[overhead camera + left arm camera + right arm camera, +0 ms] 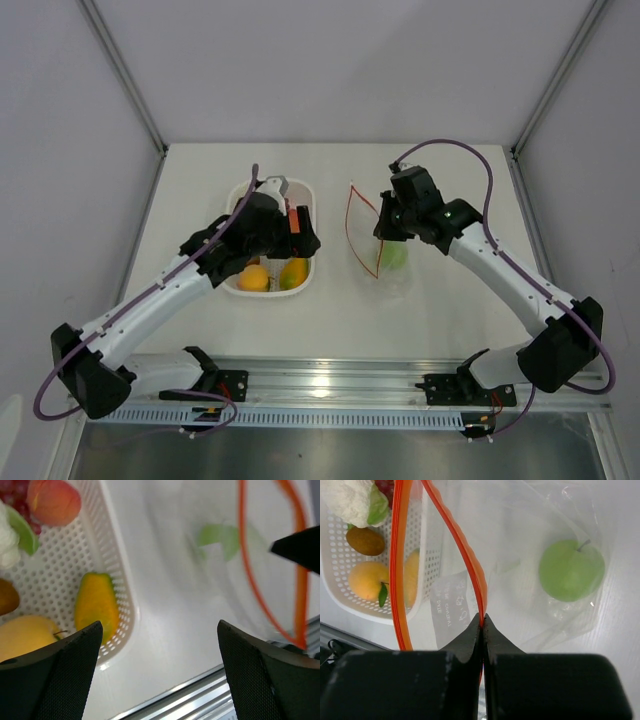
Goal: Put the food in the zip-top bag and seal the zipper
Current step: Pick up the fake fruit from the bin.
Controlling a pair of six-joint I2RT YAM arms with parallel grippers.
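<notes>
Your right gripper [482, 621] is pressed together on the zipper [466, 550]. It pinches one orange-red lip of the strip between its fingertips. The other lip bows away toward 9 o'clock in the right wrist view, so the mouth of the zip-top bag [530, 525] stands parted. The green apple [571, 570] lies inside the bag at 2 o'clock from the pinch, resting on the tabletop [625, 630] through the clear plastic. Seen from above, the bag sits at 3 o'clock of the white basket [308, 195], near it but apart, and the right gripper is over the bag's mouth end.

Your left gripper [157, 672] is spread wide and holds nothing, and nothing touches either finger. It hovers at the basket's 3 o'clock side, with the basket wall and bare tabletop showing between the fingers.

The rest of the food is in the basket. The mango [96, 605] lies against the wall, with a yellow fruit [25, 635] at its 8 o'clock. The peach [52, 500] is at the mango's 11 o'clock. The cauliflower [7, 540] and the grapes [12, 490] sit beside the peach, cut off by the picture's edge.
</notes>
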